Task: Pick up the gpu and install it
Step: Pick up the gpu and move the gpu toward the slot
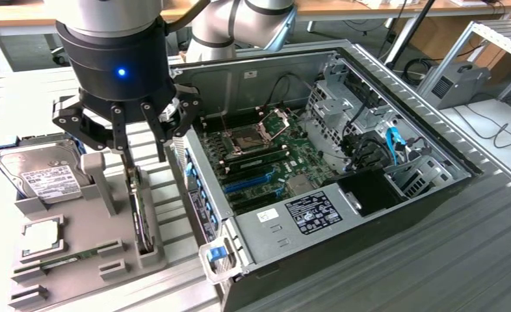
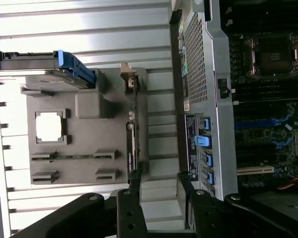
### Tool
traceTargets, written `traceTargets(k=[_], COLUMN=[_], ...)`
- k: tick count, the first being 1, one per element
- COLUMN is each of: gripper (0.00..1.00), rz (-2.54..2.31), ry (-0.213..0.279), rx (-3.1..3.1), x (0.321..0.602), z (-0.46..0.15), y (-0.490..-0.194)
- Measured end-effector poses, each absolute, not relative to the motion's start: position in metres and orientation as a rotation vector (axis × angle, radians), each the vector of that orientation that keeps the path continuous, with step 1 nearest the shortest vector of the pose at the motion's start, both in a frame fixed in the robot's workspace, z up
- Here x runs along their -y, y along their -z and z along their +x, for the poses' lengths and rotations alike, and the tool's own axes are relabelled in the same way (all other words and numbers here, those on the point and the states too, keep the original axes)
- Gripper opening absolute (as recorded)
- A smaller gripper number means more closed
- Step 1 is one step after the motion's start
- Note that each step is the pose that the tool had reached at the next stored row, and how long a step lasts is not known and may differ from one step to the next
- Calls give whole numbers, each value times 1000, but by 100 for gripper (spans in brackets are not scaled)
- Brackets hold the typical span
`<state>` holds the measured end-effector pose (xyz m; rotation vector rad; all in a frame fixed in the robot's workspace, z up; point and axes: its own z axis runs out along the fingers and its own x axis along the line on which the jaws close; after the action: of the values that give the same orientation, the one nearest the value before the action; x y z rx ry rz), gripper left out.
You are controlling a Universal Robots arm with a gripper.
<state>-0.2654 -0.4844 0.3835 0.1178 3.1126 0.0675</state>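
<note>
The gpu is black, its holder plain grey. The end effector is black, a blue light above. The motherboard is green with blue slots; the tabletop is ribbed silver.

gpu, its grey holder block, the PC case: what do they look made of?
gpu: dark matte circuit board, seen edge-on; pale bracket at one end, probably metal.
holder block: uniform matte grey, looks like moulded or printed plastic; not certain.
PC case: bare sheet metal, dull silver sheen, punched vent holes.
</note>
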Motion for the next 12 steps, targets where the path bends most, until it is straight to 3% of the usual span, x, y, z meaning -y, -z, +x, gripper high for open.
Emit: traceTargets(k=[12], gripper=[42], rz=[118], ry=[-68], rx=[-3112], x=[484], z=[-266], y=[-379])
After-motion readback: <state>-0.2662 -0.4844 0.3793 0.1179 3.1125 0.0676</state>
